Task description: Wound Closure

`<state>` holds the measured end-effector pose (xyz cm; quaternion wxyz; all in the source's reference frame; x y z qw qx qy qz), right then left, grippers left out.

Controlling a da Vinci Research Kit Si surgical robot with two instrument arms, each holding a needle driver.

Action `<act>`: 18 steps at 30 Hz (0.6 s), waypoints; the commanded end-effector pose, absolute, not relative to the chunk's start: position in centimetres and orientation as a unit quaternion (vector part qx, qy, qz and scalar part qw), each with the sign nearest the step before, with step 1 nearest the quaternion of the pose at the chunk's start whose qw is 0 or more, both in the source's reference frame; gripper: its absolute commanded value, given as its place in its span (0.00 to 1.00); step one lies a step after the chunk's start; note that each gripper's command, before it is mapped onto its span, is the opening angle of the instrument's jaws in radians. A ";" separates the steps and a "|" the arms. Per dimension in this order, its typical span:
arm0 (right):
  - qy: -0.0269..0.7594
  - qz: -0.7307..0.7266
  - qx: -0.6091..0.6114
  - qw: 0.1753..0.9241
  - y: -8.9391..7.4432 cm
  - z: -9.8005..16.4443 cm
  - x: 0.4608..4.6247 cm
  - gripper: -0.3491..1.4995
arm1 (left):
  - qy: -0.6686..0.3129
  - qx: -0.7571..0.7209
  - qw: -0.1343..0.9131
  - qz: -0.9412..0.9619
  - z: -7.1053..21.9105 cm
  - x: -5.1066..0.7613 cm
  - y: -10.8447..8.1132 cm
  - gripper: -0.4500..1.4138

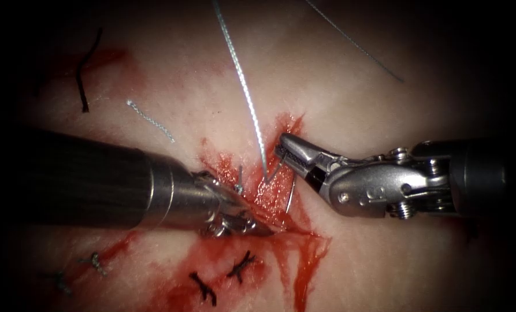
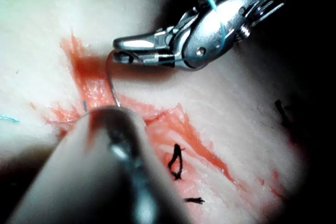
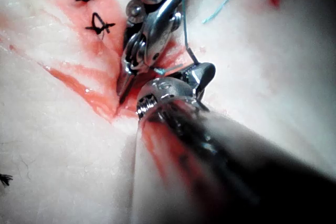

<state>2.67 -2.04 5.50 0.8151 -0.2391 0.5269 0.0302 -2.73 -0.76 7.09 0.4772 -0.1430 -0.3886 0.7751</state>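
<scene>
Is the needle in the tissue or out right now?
In. The needle arcs from the right tool, whose jaws grip one end, down into the tissue at the cut; its far end is buried there.

The left arm's dark shaft is reaching in low across the endoscope view, its pincer angling downward with the jaws lying close together and the tip pressing against the tissue at the cut. The right arm is coming in level from the opposite side, its pincer pointing at the upper part of the cut. Its jaws are closing on the needle near one end of the curve.
</scene>
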 end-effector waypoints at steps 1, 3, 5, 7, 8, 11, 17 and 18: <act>0.531 0.044 -0.231 0.814 -2.0 5.6 2.74 0.00 | -0.389 -0.143 0.476 0.775 7.1 -2.77 -0.8 0.00; 0.531 0.056 -0.226 0.814 -2.0 5.6 2.73 0.00 | -0.390 -0.143 0.475 0.776 7.1 -2.76 -0.8 0.00; 0.531 0.080 -0.222 0.814 -2.0 5.5 2.71 0.00 | -0.389 -0.140 0.475 0.777 7.1 -2.75 -0.8 0.00; 0.534 0.119 -0.210 0.810 -2.0 5.5 2.69 0.00 | -0.388 -0.139 0.475 0.777 7.1 -2.75 -0.8 0.00; 0.534 0.129 -0.209 0.809 -1.9 5.5 2.68 0.00 | -0.389 -0.139 0.475 0.777 7.1 -2.75 -0.8 0.00; 0.534 0.174 -0.196 0.804 -1.9 5.5 2.63 0.00 | -0.389 -0.139 0.474 0.777 7.1 -2.75 -0.8 0.00; 0.516 0.261 -0.151 0.802 -1.8 5.6 2.50 0.00 | -0.390 -0.139 0.473 0.778 7.1 -2.73 -0.8 0.00; 0.510 0.270 -0.147 0.803 -1.8 5.7 2.48 0.00 | -0.390 -0.139 0.473 0.778 7.1 -2.73 -0.8 0.00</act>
